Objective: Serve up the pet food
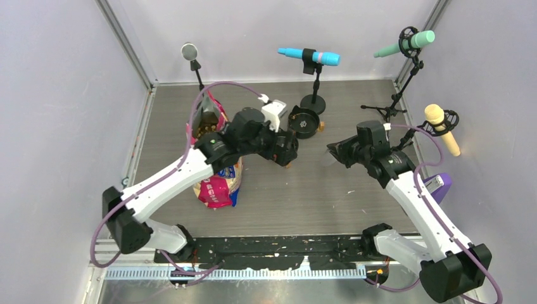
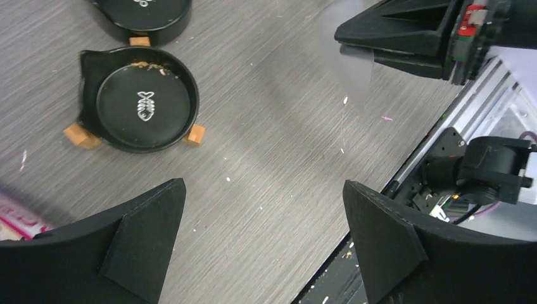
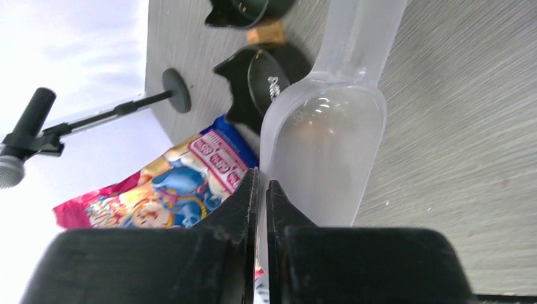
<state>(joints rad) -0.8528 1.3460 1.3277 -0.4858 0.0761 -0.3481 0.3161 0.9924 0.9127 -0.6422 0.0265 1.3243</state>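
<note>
Where the pink bag (image 1: 218,187) gapes, brown kibble (image 1: 204,130) shows.

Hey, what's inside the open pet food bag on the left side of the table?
Brown kibble shows through the open top of the bag. The bag's printed walls and the left arm crossing over it hide how far down the food goes.

Bright, even light; soft shadows on the desk (image 1: 329,190). My right wrist view blows out upper left; left view's bag (image 2: 16,215) corner blurred.
</note>
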